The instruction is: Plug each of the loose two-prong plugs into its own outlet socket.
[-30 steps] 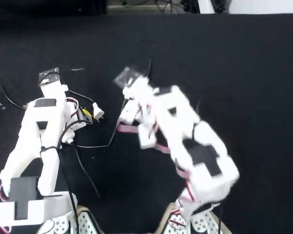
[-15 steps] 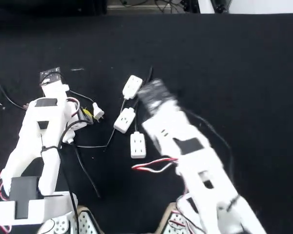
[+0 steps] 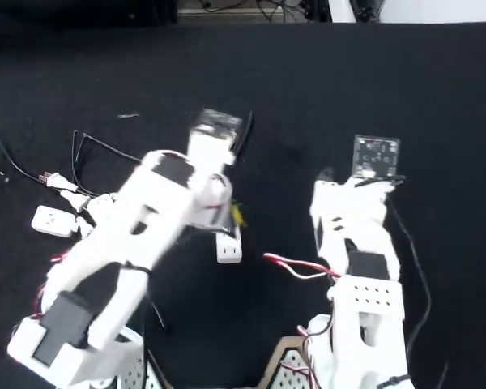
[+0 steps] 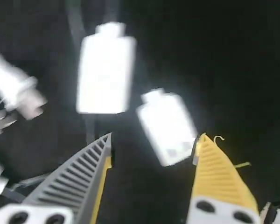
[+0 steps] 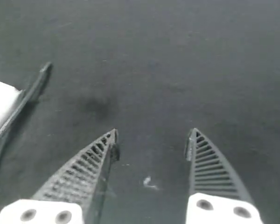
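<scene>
Your left gripper [image 4: 155,138] hangs with its jaws apart over two white outlet blocks [image 4: 106,67]. They lie side by side on the black cloth [image 5: 177,56], near the middle of the table. A white plug [image 4: 16,91] lies just beside them. In the high view an outlet socket [image 3: 229,248] shows at the near side of the left arm [image 3: 138,235]. A second plug [image 3: 59,181] lies well apart on the left, on its thin black cable [image 3: 97,144]. Your right gripper [image 5: 154,133] is on the right side, its jaws also apart and holding nothing, above bare cloth.

The plugs look small, light and made of hard smooth plastic, so I think they can slip or turn between the fingers. Take each one across the flat sides of its body, behind the prongs, never on the prongs or the cable. The cable will probably pull the plug to one side when you lift it. The outlet blocks look light too and may slide when you push a plug in, so the other gripper should hold the block.

The cloth is soft and dark and gives some friction. At the far edge the cloth ends, and some cables lie there.
</scene>
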{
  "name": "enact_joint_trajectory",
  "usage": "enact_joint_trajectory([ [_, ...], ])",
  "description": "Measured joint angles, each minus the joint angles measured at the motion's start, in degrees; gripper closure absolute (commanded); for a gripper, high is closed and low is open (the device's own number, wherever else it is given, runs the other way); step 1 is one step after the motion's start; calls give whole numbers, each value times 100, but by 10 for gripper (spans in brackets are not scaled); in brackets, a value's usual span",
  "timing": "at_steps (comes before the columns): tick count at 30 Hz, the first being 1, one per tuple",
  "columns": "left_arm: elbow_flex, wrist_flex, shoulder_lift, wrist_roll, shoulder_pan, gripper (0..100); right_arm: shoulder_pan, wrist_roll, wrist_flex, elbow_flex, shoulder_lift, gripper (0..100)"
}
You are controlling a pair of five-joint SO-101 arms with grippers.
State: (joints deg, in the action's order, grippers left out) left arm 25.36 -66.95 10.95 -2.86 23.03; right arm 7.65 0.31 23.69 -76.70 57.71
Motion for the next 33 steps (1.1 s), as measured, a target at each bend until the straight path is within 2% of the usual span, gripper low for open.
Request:
enact_joint_trajectory([
  [5, 264, 1073, 0, 18, 651, 710, 589, -457, -35, 0, 0, 773],
  [9, 888, 2356, -35, 18, 730, 710, 870, -659, -35, 0, 0, 773],
  [11, 1037, 2681, -229, 18, 695, 710, 879, -668, -35, 0, 0, 773],
  [20, 1046, 2866, -1248, -176, 422, 714, 888, -695, -35, 0, 0, 773],
  [27, 1275, 2910, -1248, 123, -185, 716, 888, -695, -35, 0, 0, 773],
  [33, 1767, 2778, -571, 492, -958, 716, 888, -695, -35, 0, 0, 774],
])
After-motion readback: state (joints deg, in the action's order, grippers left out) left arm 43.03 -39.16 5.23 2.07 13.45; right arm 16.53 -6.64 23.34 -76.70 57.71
